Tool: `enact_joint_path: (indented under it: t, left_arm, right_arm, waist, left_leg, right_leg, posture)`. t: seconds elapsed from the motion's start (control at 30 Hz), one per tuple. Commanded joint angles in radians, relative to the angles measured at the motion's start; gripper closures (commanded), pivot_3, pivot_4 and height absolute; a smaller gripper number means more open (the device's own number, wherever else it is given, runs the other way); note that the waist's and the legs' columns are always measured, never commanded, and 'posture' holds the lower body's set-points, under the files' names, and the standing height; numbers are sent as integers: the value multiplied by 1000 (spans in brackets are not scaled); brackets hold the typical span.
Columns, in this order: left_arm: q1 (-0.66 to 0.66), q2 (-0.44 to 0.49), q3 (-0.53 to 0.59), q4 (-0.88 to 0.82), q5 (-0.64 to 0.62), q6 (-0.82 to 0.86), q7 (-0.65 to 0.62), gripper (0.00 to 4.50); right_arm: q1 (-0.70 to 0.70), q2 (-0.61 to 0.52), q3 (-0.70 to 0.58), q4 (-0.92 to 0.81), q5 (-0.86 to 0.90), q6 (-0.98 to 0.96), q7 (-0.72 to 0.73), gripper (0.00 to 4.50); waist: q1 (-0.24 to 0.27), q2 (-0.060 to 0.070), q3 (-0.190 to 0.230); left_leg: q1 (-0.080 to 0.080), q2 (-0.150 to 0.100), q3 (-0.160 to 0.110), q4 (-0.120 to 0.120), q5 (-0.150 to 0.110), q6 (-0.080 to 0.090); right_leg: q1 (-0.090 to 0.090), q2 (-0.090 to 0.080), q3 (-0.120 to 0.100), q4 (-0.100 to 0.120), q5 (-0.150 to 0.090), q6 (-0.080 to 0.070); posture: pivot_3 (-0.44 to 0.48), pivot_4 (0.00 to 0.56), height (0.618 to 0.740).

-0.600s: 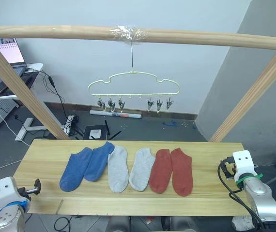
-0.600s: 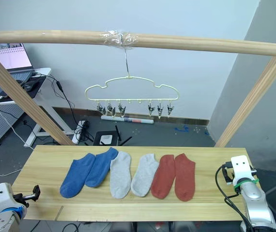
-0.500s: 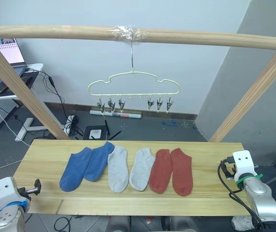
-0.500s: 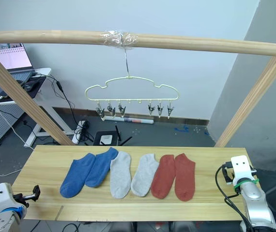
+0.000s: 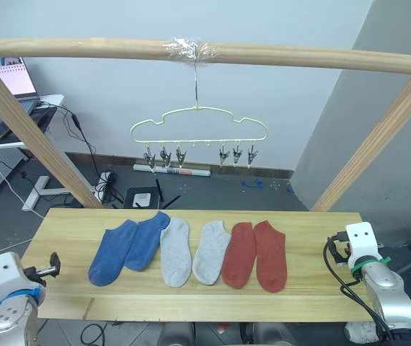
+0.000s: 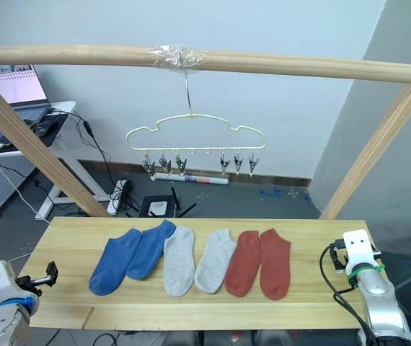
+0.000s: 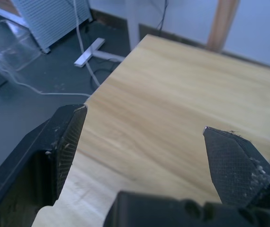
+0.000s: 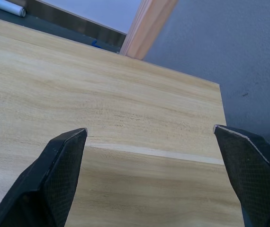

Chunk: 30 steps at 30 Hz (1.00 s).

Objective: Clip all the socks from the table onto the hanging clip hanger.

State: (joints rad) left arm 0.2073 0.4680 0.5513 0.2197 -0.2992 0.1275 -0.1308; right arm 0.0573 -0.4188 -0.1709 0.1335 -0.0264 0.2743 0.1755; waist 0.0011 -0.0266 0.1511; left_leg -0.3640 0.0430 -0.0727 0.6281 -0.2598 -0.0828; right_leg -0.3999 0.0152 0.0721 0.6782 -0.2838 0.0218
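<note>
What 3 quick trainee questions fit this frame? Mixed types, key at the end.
1. True or false: a sock already hangs from the hanger.
2. How many socks lie on the table? A) four B) six C) eight
3. Fill in: the left gripper and right gripper both have their fingers ____.

Key: 1 false, all clips are bare. 2 B: two blue, two grey, two red. 3 open, over bare wood, holding nothing.

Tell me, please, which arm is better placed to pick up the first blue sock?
Probably the left. The left gripper is open over the table's left end, nearer the blue socks. The right gripper, also open, sits at the far end beyond the rust-red socks.
</note>
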Motion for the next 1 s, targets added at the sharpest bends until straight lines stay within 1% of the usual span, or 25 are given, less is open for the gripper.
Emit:
enact_joint_path:
  t: [0.03,0.1,0.2,0.37,0.43,0.5,0.53,0.6,0.67,0.7,0.77,0.83,0.9,0.93,0.97,1.0]
  left_arm:
    - [17,2,32,-59,-24,2,-23,34]
    - [21,14,27,-81,-22,0,-45,34]
    - [24,22,26,-122,-26,8,-67,34]
    - [66,-4,50,-218,-65,21,-98,34]
    - [90,-9,58,-253,-73,22,-103,34]
    - [139,-30,70,-302,-94,16,-122,34]
    - [169,-39,75,-312,-101,8,-141,34]
    - [205,-37,76,-312,-115,-7,-194,34]
    - [199,-19,71,-298,-116,-17,-224,442]
    - [182,-12,67,-294,-113,-11,-223,647]
    - [147,-6,58,-302,-112,10,-216,1247]
    - [116,4,43,-327,-104,31,-209,1845]
    - [78,9,27,-367,-100,62,-190,1845]
    - [58,9,18,-382,-96,76,-180,1845]
    - [43,5,9,-405,-94,90,-168,1845]
    - [31,1,-2,-425,-92,106,-159,1845]
  right_arm:
    - [5,13,2,-52,-5,-8,-12,35]
    - [20,28,5,-70,-10,-10,-24,35]
    - [37,32,0,-88,-18,-19,-33,35]
    - [48,21,10,-98,-24,-35,-23,35]
    - [42,23,20,-102,-26,-47,-17,35]
    - [42,29,42,-100,-23,-80,9,35]
    - [47,38,55,-95,-26,-101,14,35]
    - [43,67,69,-83,-33,-122,-10,35]
    - [30,95,78,-72,-44,-125,-40,35]
    - [24,104,81,-71,-47,-122,-47,35]
    - [15,109,84,-72,-51,-118,-50,35]
    - [10,101,89,-90,-53,-110,-43,35]
    - [-2,87,88,-120,-43,-84,-19,35]
    - [-14,78,88,-127,-36,-74,-3,35]
    - [-22,65,88,-140,-26,-65,22,35]
    - [-33,54,89,-149,-12,-57,49,35]
  waist:
    - [-3,0,0]
    - [-5,0,0]
    - [-5,0,0]
    - [-8,0,0]
    - [-13,0,-1]
    - [-23,-2,-10]
    - [-29,-2,-15]
    - [-48,0,-48]
    - [-64,-2,-63]
    - [-67,-3,-65]
    - [-73,-3,-62]
    - [-77,-3,-61]
    - [-81,-4,-54]
    - [-81,-4,-51]
    - [-78,-7,-36]
    - [-78,-9,-32]
  left_leg:
    - [0,0,0,0,0,0]
    - [0,0,0,0,0,0]
    - [0,0,0,0,0,0]
    - [0,0,1,0,0,0]
    - [0,0,2,0,0,0]
    - [0,0,2,0,0,0]
    - [-1,1,2,0,0,0]
    - [-3,1,4,-1,0,0]
    - [-1,1,4,-1,-1,-2]
    - [0,1,4,-1,-1,-2]
    - [0,1,4,1,-1,-2]
    - [3,1,5,3,0,-1]
    - [5,1,7,4,0,-1]
    - [6,1,7,4,0,-1]
    - [7,1,7,4,1,0]
    - [10,1,7,4,1,0]
  right_leg:
    - [0,0,0,0,0,0]
    - [0,0,0,0,0,0]
    - [-1,0,0,0,-2,-3]
    - [-1,0,1,0,-2,-3]
    - [-1,0,1,0,-2,-3]
    - [-2,0,2,1,-1,-2]
    - [-4,1,2,1,0,1]
    - [-6,1,2,1,0,2]
    - [-4,1,2,1,-2,2]
    - [-4,1,2,1,-2,2]
    - [-3,1,2,2,-4,-2]
    - [-4,0,2,2,-4,-2]
    - [-2,0,4,1,-4,-2]
    - [2,0,5,1,-4,-2]
    - [6,0,5,2,-3,-1]
    - [11,0,5,2,-3,-1]
  posture:
    - [92,127,740]
    - [63,124,740]
    - [68,126,740]
    - [68,119,740]
    - [56,104,740]
    - [1,62,740]
    - [-68,8,740]
    - [-119,0,740]
    - [-128,5,740]
    - [-118,25,740]
    - [-97,49,740]
    - [-75,62,740]
    - [-24,92,740]
    - [16,115,740]
    - [33,120,740]
    - [39,120,740]
